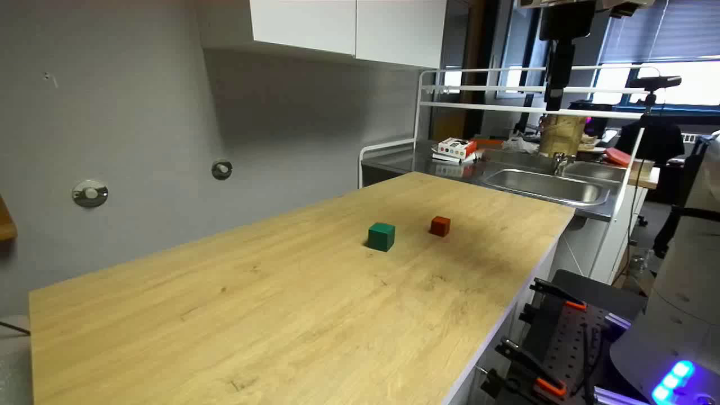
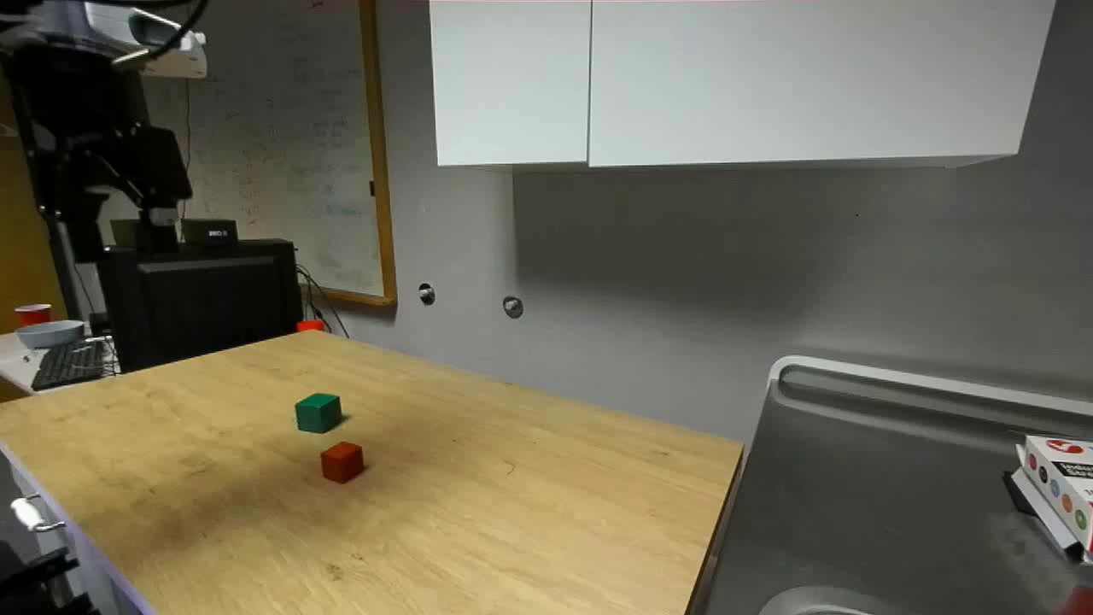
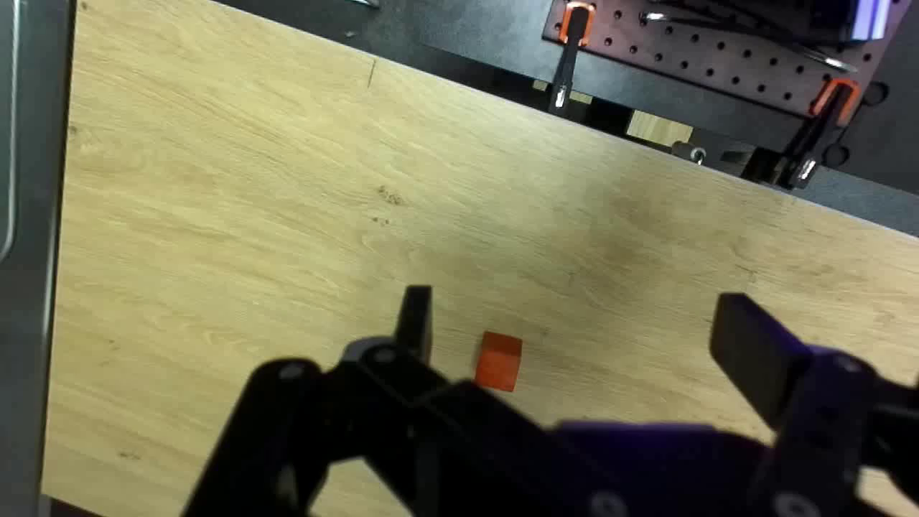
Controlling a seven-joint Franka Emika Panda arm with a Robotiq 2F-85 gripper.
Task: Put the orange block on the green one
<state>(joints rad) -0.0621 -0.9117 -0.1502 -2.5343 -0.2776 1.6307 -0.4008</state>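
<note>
The orange block [image 1: 440, 226], a small reddish cube, lies flat on the wooden table in both exterior views [image 2: 342, 462]. It also shows in the wrist view [image 3: 499, 361], between the finger outlines and nearer the left one. The green block [image 1: 381, 237], a slightly larger dark green cube, stands a short gap away from it, also in an exterior view [image 2: 318, 412]. The green block does not show in the wrist view. My gripper [image 3: 571, 312] is open and empty, high above the table. It also shows in both exterior views [image 1: 554, 104] [image 2: 124, 239].
The wooden tabletop [image 1: 253, 315] meets a grey wall [image 1: 140, 140] at the back. White cabinets [image 1: 304, 25] hang above. A metal sink [image 1: 545, 185] and a small white box [image 1: 457, 147] stand beyond one end. Black clamps [image 3: 567, 72] sit along the robot-side edge.
</note>
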